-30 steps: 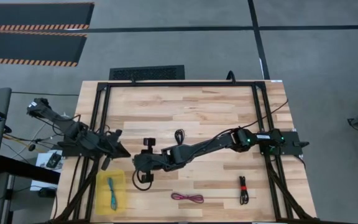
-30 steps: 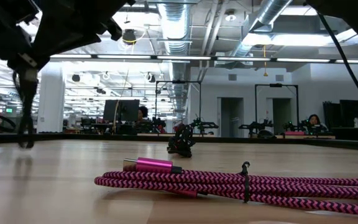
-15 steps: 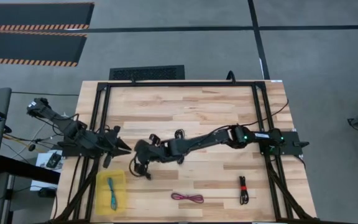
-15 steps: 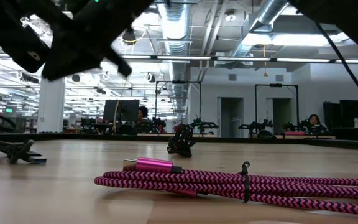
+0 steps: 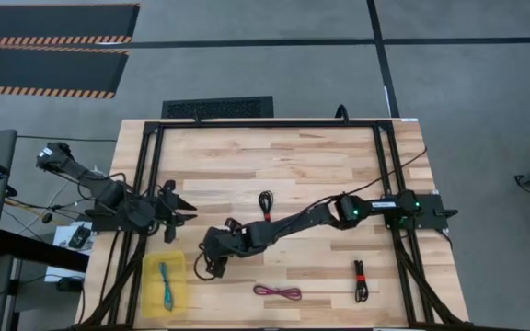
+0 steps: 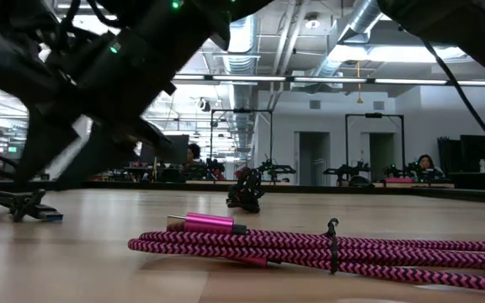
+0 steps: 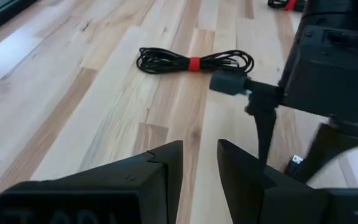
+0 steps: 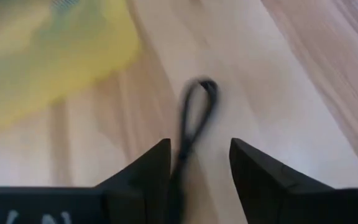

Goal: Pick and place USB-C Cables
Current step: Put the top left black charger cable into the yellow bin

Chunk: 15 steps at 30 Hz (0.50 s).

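My right gripper (image 5: pixel 213 260) (image 8: pixel 199 146) is open and hangs low over a small black cable bundle (image 5: pixel 209 271) (image 8: pixel 194 112). The bundle lies flat on the wood (image 6: pixel 25 204), just right of the yellow tray (image 5: pixel 175 267). My fingers stand on either side of its loop. The teal cable (image 5: pixel 166 283) lies in the tray. The magenta cable (image 5: pixel 277 292) (image 6: pixel 310 248) rests near the near edge. One black cable with a red tie (image 5: pixel 362 279) lies to the right, another (image 5: pixel 265 200) (image 7: pixel 194 62) mid-table. My left gripper (image 5: pixel 180 204) (image 7: pixel 201 146) waits open at the left. My right gripper is open around the black cable's loop (image 8: pixel 197 93), coming from above; the cable runs close beside one finger (image 8: pixel 160 168), and I cannot tell whether it touches. The cable lies on the table.
The yellow tray (image 8: pixel 42 50) sits at the table's near left corner. A black frame (image 5: pixel 265 124) borders the table on the left, far and right sides. Bare wood lies toward the far edge. People sit at desks in the room behind.
My right gripper let go of the black cable, which hung below it a second ago and now lies on the table beside the tray. The gripper then came down over the cable.
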Motion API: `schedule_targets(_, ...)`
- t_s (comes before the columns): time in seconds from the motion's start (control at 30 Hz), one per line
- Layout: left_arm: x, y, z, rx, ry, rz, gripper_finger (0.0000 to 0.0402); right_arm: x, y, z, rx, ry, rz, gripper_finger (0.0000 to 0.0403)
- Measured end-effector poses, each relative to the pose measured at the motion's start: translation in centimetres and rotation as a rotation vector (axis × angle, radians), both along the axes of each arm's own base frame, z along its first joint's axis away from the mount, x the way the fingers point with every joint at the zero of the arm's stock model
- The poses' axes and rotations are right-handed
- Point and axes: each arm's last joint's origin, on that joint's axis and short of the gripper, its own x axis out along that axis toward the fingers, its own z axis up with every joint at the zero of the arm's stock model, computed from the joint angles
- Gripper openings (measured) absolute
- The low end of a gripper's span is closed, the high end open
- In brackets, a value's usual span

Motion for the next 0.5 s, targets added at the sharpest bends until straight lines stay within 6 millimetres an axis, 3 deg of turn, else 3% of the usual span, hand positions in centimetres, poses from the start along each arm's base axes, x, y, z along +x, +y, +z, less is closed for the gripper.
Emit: schedule_targets(0.5,1.6,-1.2,-0.9,0.006,0.072,-0.087,0.0126,-0.7,0.8,-0.3,0.071,0.072,0.026,0.0032)
